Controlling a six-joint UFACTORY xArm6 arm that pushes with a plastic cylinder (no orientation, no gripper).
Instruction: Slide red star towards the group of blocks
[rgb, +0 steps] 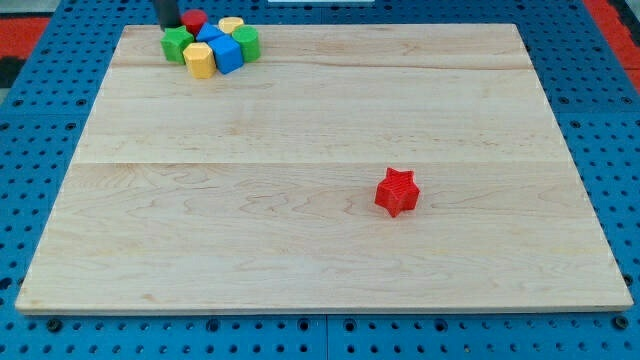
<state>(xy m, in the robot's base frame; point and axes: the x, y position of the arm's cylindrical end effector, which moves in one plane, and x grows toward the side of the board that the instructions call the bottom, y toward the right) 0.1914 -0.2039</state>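
The red star (397, 192) lies alone on the wooden board (320, 250), right of centre and towards the view's bottom. The group of blocks sits at the board's top left: a green block (177, 44), a small red block (194, 19), a yellow block (231, 24), a blue block (210, 34), a blue cube (228, 55), a yellow hexagon (200, 61) and a green cylinder (246, 42). My tip (167, 27) is at the view's top edge, just left of the red block and above the green block, far from the red star.
The board rests on a blue perforated table (40, 120). A red patch (20, 30) shows at the view's top left corner and another (612, 15) at the top right.
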